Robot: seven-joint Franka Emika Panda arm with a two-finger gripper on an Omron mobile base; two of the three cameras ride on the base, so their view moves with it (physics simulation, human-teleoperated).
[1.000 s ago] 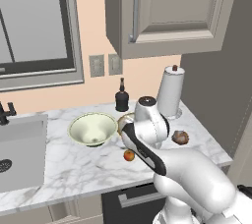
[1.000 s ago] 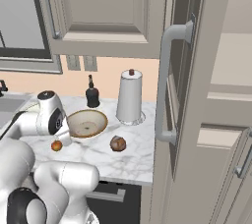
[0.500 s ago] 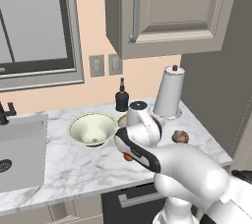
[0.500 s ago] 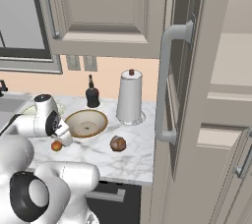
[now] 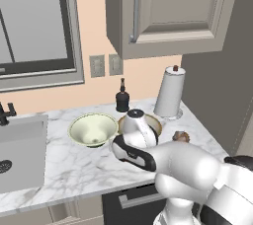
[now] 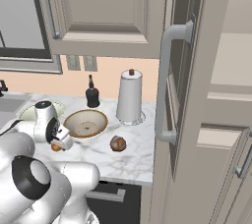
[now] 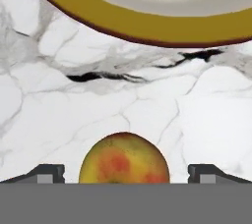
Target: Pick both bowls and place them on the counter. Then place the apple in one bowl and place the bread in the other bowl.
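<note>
1. Marble counter (image 5: 59, 169) carries both bowls: cream-green bowl (image 5: 93, 129) left, tan bowl (image 6: 86, 122) right.
2. Apple (image 7: 124, 158) is seen centred between the gripper's (image 7: 124, 173) wide-parted fingertips, unheld.
3. Tan bowl lies just beyond the apple; bread (image 6: 117, 143) sits to its right.

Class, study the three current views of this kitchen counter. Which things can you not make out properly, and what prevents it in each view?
- Apple: in the hand view its lower part is hidden behind the grey gripper body; in the right base view the gripper covers most of it.
- Tan bowl: in the left base view the arm hides most of it.
- Bread: too small for surface detail.
- Cream-green bowl: in the right base view, largely behind the arm.
</note>
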